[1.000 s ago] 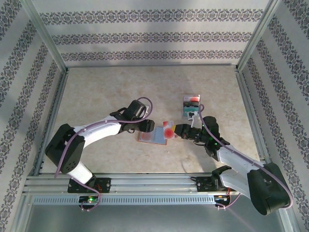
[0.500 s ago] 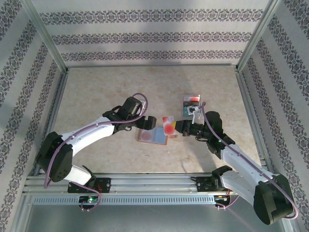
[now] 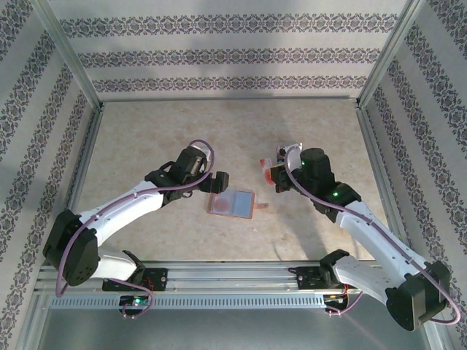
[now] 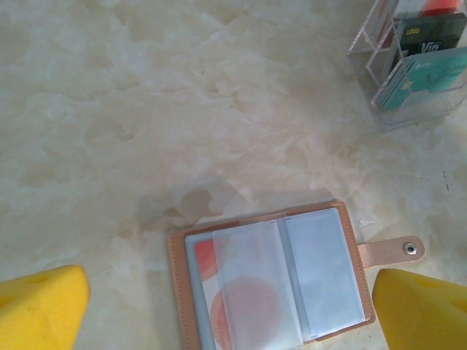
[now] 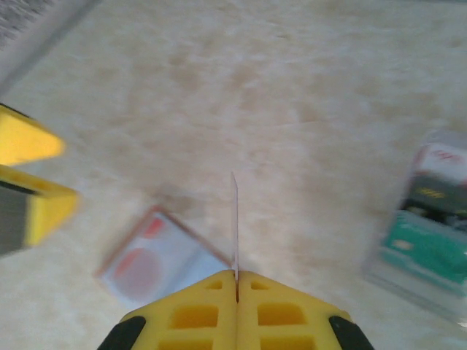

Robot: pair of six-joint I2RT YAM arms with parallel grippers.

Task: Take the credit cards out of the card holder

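Observation:
The pink card holder (image 3: 233, 203) lies open on the table, its snap tab to the right. In the left wrist view an orange-red credit card (image 4: 244, 310) still shows under a translucent sleeve of the card holder (image 4: 179, 292). My left gripper (image 3: 217, 182) hovers open just behind the holder, with its yellow fingertips (image 4: 40, 310) wide apart on either side of it. My right gripper (image 3: 274, 175) is shut on an orange-red credit card (image 3: 268, 169), which is seen edge-on (image 5: 235, 219) above the shut fingers (image 5: 197, 313). It is held in the air to the right of the holder (image 5: 153, 259).
A clear plastic stand (image 4: 408, 73) with a teal card (image 4: 423, 80) and a dark card (image 4: 430, 36) sits at the back right, close behind the right gripper (image 5: 236, 281). The stand (image 5: 430, 233) is blurred in the right wrist view. Metal frame rails edge the table.
The right gripper drew an orange-red card out of the holder and carried it up and right, towards the stand. The left gripper opened and pulled back off the holder.

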